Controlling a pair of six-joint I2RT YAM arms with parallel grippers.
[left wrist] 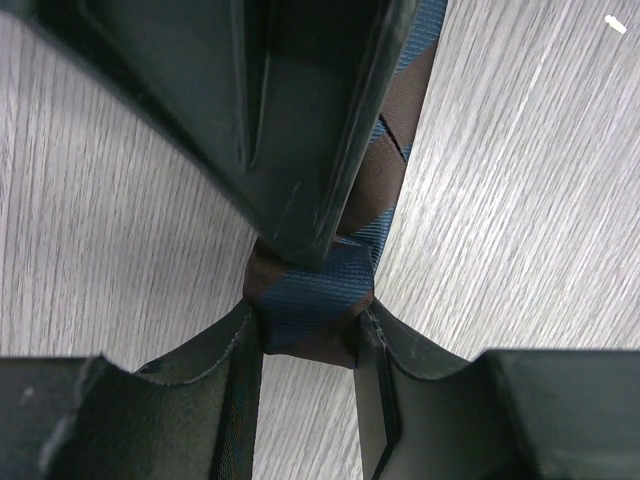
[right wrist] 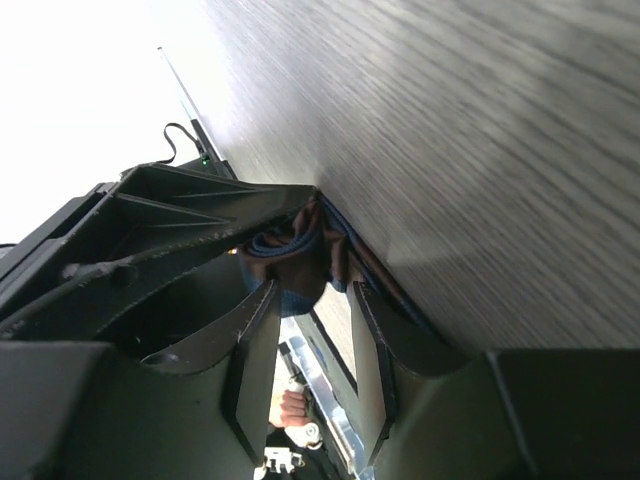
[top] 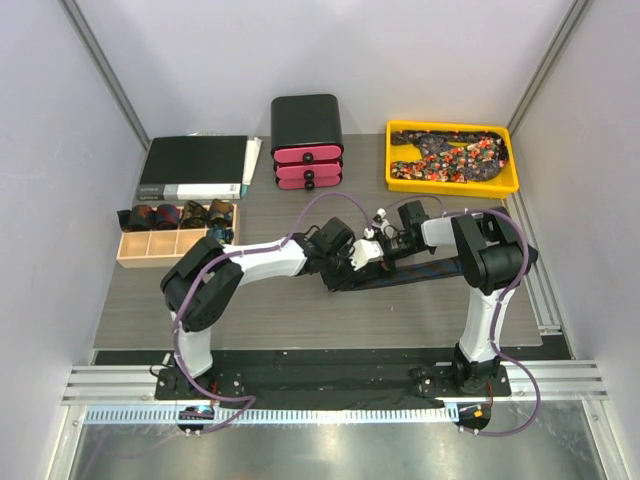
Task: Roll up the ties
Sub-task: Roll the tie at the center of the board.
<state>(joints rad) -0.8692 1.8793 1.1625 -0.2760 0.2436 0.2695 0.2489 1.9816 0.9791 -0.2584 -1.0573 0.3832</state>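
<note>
A dark tie with blue and brown stripes (top: 420, 272) lies stretched across the table's middle, its left end wound into a small coil. My left gripper (top: 345, 262) and right gripper (top: 385, 245) meet at that coil. In the left wrist view my left gripper (left wrist: 310, 320) is shut on the coil (left wrist: 320, 295), and a finger of the right gripper (left wrist: 290, 150) presses on it from above. In the right wrist view my right gripper (right wrist: 312, 295) has the coil (right wrist: 295, 255) between its fingertips, with the jaws narrowly apart. More speckled ties (top: 450, 155) lie in a yellow tray (top: 452, 187).
A wooden divided box (top: 178, 252) at the left holds several rolled ties (top: 165, 215). A black binder (top: 195, 165) lies behind it. A black chest with pink drawers (top: 307, 140) stands at the back centre. Walls enclose both sides.
</note>
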